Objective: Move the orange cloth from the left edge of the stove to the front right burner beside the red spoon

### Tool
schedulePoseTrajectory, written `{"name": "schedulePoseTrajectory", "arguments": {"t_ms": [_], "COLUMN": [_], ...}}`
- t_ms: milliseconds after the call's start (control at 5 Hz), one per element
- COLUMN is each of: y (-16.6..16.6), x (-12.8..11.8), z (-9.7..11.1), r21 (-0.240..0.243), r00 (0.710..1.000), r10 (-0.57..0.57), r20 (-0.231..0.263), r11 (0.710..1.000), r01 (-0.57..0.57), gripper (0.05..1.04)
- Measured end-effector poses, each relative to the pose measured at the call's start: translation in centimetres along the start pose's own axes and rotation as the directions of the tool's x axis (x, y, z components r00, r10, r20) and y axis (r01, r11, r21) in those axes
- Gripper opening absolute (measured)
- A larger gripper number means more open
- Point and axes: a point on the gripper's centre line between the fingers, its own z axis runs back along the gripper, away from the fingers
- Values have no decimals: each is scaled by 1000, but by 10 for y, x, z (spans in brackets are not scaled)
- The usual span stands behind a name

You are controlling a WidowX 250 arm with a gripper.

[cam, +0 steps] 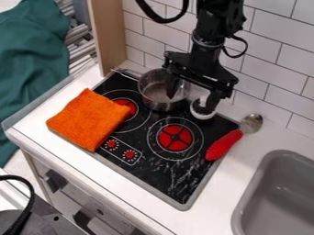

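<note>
The black gripper [191, 95] hangs over the back of the stove [160, 170], its fingers spread wide apart. One finger is over the silver pot [162, 104], in front of its inside. The other finger is at a small white round object with a dark middle [202, 110], just right of the pot; whether it touches is unclear. An orange cloth [90, 120] lies over the stove's left edge. A spoon with a red handle [224, 145] rests at the right edge, its metal bowl [251, 123] on the counter.
A tiled wall [276, 69] stands close behind the stove, with a wooden panel [108, 34] at the back left. A grey sink [279, 197] is at the lower right. Red knobs [130, 154] are near the stove's front edge.
</note>
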Motion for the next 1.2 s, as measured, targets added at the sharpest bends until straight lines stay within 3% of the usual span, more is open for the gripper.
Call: {"name": "schedulePoseTrajectory", "arguments": {"t_ms": [200,600,800,1200], "y": [3,90,133,167], "x": [-9,-45,-53,-50], "z": [-13,-35,-45,-71], "r21": [5,-12,-26,-51], "r00": [999,992,987,990], "r10": [0,114,157,143], "r20": [-38,-52,-16,10], "r11": [1000,993,987,989], "r01": [0,-115,-158,-142], "gripper": [1005,1005,1005,1005]}}
